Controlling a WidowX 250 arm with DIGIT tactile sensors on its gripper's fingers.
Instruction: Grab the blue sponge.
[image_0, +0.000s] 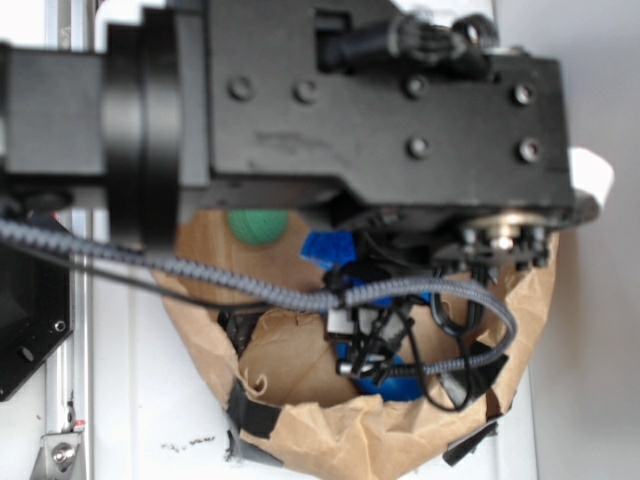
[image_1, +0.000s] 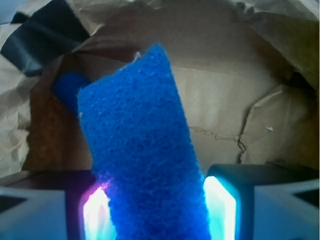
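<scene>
The robot arm fills the upper half of the exterior view, a black housing with screw heads, blurred by nearness to the lens. A grey braided cable runs from the left edge across and loops down on the right.

Beneath the arm sits a brown paper enclosure with crumpled walls, patched with black tape along its near rim. In the wrist view the same paper walls surround the space ahead of the jaws, with a flat cardboard floor beyond them and a strip of black tape at the upper left.

The gripper occupies the bottom of the wrist view. Its two fingers glow pale cyan, one on either side of the blue sponge, and both press against its edges: the jaws are pinching the sponge between them. The sponge stands up from between the jaws, tilted slightly to the left, and its finely textured face fills the middle of the view. In the exterior view the gripper itself is hidden by wiring, and only patches of blue show among it.

Beyond the sponge's upper left corner, well ahead of the jaws, a rounded blue object shows partly, the rest hidden behind the sponge.

A green rounded object lies at the far side of the enclosure, half covered by the arm.
</scene>
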